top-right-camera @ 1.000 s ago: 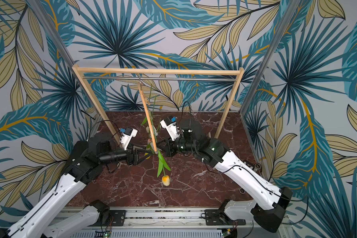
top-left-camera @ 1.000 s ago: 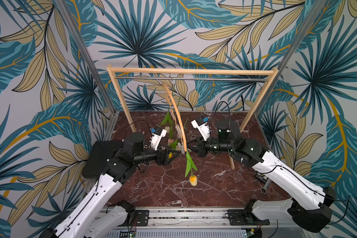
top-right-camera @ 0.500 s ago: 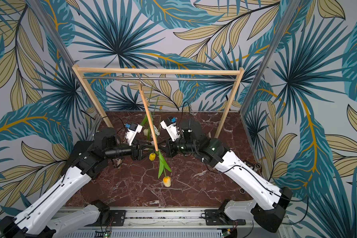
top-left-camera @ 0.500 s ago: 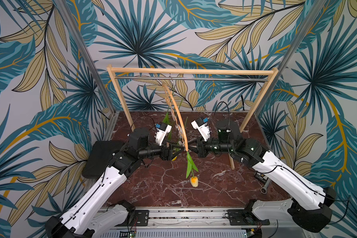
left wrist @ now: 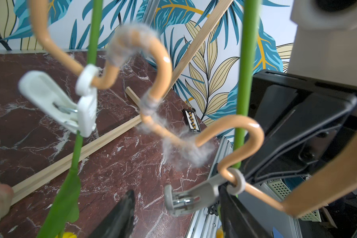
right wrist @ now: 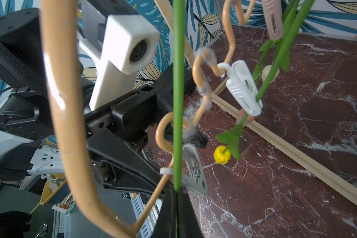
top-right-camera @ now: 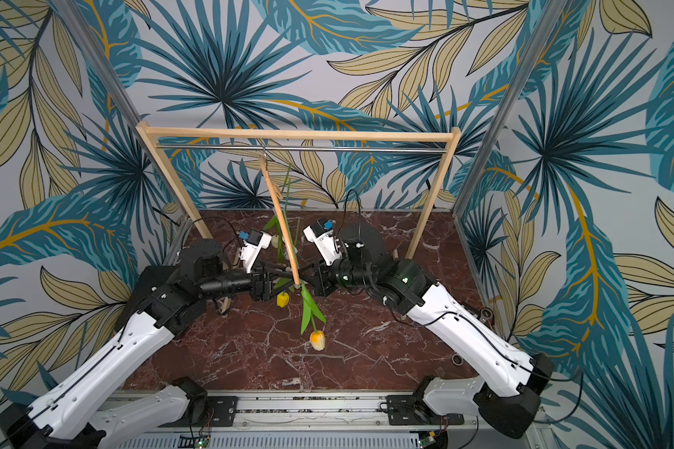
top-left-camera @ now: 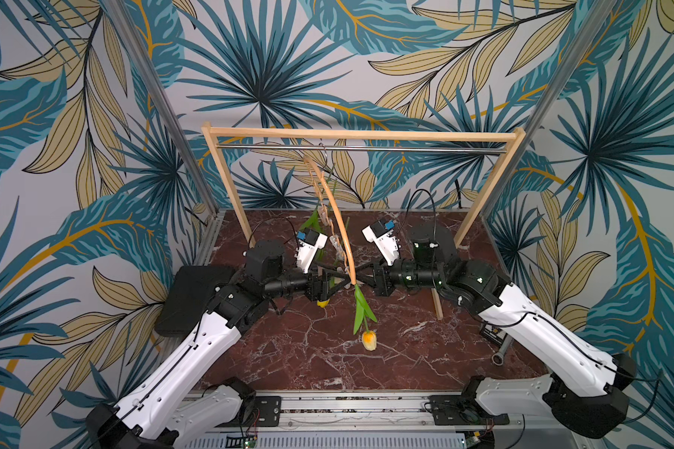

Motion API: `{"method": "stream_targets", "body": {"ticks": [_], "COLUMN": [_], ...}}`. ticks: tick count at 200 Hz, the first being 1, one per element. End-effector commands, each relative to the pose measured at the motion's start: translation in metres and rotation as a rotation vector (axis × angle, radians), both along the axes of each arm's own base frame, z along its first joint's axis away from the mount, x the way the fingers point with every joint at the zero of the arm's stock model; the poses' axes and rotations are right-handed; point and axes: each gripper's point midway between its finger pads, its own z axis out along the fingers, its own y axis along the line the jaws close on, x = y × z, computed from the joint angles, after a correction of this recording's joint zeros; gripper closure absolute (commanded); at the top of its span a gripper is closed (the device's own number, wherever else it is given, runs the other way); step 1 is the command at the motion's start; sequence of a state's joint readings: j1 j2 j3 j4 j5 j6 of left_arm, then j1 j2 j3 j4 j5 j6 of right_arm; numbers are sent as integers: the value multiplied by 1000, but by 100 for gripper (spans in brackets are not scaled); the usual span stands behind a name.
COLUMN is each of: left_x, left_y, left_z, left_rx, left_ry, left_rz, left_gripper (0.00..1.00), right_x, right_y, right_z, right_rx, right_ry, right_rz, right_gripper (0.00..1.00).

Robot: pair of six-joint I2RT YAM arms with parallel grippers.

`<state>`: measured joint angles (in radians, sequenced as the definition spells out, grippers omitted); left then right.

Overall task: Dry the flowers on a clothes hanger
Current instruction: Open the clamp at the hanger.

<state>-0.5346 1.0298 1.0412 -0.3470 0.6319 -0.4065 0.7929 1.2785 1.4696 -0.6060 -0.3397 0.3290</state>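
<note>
The right gripper (right wrist: 176, 192) is clamped on a green stem (right wrist: 177, 92), and its orange head (top-left-camera: 369, 340) hangs below the fingers. Facing it, the left gripper (left wrist: 176, 204) stands partly wide, with a finger on either side of the grey clip (left wrist: 192, 195) at the hanger's (top-left-camera: 337, 217) low end. Beyond both grippers, a white clip (right wrist: 243, 90) pins a yellow tulip (right wrist: 221, 155).

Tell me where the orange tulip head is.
In both top views the orange tulip head hangs upside down at mid-scene, below the hanger's near end and nearer the camera than the yellow head, its stem in the right gripper.
</note>
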Motion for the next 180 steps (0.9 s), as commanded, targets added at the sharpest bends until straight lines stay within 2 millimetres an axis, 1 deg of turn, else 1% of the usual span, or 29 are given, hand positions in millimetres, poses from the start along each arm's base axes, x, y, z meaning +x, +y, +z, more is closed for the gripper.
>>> {"method": "stream_targets", "body": {"ticks": [1, 21, 59, 73, 106, 142, 180], "left_x": [1, 1, 4, 7, 7, 7, 6], "left_y": [-1, -4, -9, -9, -9, -9, -9], "left_z": [32, 32, 25, 25, 33, 32, 33], "left_rx": [-38, -31, 23, 27, 9, 9, 3], "left_ry": [-78, -76, -81, -82, -106, -110, -114], "left_rz": [10, 10, 25, 37, 45, 49, 47], "left_gripper": [35, 35, 35, 37, 42, 47, 51], "right_x": [-1, 0, 0, 0, -1, -1, -2], "right_y": [-4, -5, -6, -6, -6, -7, -7], "right_z": [3, 2, 3, 2, 1, 1, 1], "right_rx": [-20, -24, -23, -24, -23, -20, -12], "right_ry": [-27, -24, -29, -25, -20, -19, -16], "right_rz": [-4, -8, -9, -8, -8, -10, -10], "right_gripper": [100, 100, 100, 100, 100, 100, 100]}}
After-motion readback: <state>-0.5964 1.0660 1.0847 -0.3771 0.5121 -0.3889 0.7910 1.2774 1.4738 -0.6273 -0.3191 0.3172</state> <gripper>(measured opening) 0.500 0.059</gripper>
